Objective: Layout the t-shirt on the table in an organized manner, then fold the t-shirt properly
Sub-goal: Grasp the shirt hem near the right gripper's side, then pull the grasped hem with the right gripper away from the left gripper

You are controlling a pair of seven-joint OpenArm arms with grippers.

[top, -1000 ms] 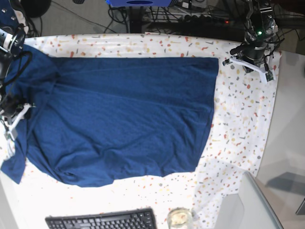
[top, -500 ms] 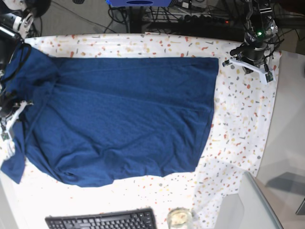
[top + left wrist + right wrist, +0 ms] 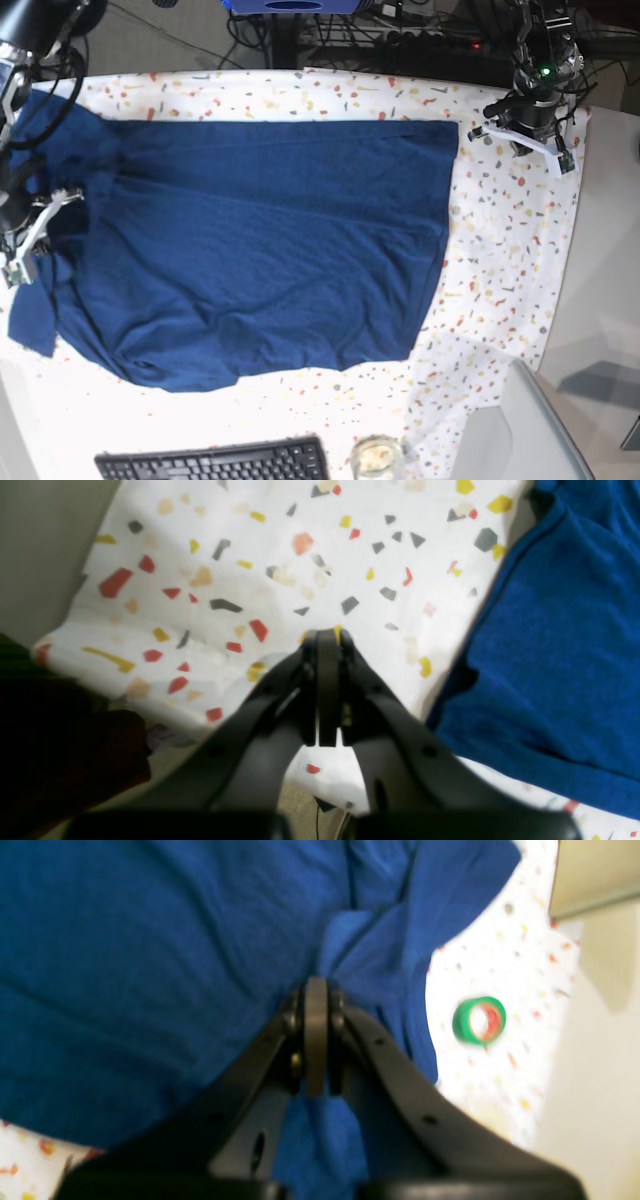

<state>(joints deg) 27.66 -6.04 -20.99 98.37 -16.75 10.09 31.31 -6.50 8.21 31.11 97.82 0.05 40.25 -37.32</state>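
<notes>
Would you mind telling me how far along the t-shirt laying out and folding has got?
Done: the t-shirt body lies mostly flat on the table. In hand: the right claw is shut on a bunched fold near the sleeve; the left claw is shut, empty, off the hem corner. Left: smoothing the sleeve side, then all folding.

In the right wrist view the whole scene is soft with blur. The right gripper [image 3: 316,990] hides the pinched fold of the t-shirt [image 3: 150,965] behind its closed tips, so how much cloth is caught cannot be told. To the right of that gripper a green ring [image 3: 479,1020] lies on the surface [image 3: 480,1075]; it is possibly a roll of tape, too smeared to say.

In the base view that gripper is half cut off by the left edge. At the bottom edge the keyboard [image 3: 215,464] and a glass [image 3: 377,459] are cropped.

The left gripper [image 3: 327,635] blocks the speckled cloth beneath it.
</notes>
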